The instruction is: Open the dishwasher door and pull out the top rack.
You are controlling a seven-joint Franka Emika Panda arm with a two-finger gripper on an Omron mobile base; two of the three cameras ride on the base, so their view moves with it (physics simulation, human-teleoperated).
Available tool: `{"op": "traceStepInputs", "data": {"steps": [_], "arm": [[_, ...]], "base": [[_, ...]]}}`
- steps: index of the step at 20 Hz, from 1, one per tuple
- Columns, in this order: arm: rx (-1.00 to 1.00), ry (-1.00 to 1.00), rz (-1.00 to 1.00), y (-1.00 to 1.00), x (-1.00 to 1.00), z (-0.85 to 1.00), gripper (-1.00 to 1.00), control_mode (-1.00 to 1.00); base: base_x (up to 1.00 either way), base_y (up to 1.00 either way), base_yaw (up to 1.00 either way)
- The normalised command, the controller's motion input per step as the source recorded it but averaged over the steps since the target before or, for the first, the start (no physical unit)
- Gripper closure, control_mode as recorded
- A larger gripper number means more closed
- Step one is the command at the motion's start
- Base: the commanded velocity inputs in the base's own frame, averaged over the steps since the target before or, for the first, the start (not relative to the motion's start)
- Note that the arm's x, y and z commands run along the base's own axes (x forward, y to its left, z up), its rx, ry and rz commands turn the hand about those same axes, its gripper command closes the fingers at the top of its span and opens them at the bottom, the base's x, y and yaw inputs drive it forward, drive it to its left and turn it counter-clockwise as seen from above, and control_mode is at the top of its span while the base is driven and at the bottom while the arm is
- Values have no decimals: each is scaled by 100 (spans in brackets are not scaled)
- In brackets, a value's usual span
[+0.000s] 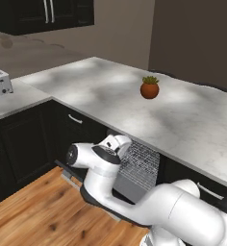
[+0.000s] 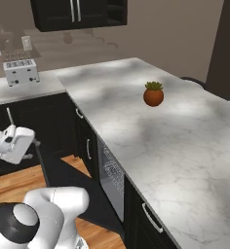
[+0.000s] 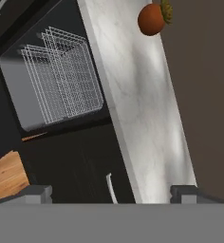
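Gripper (image 3: 111, 192) wide open, holding nothing, backed off from dishwasher. Door (image 2: 68, 182) down; top rack (image 3: 61, 80) sits ahead in the cavity, long axis along counter edge (image 3: 133, 104).

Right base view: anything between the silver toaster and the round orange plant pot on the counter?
Nothing. Between the silver toaster and the round orange plant pot, the right base view shows bare grey-white marble countertop.

Soft, even rendered light; mottled pale and grey patches dapple the marble counter (image 1: 182, 115). Black cabinet fronts (image 2: 63, 121) stay dim and low in detail. Images sharp, without glare.
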Motion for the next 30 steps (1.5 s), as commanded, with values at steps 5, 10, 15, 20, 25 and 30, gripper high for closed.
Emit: {"op": "traceStepInputs", "data": {"steps": [5,10,15,20,25,30], "arm": [[-1,-1,0,-8,15,-8,-100,-100],[-6,-5,0,-2,11,-21,-100,-100],[-5,-2,0,-10,17,-29,-100,-100],[0,0,0,-20,40,-11,-100,-100],[0,2,0,-27,47,-1,-100,-100],[0,6,0,-18,40,-20,-100,-100]], "base": [[0,0,0],[0,0,0],[0,0,0],[0,0,0],[0,0,0],[0,0,0]]}}
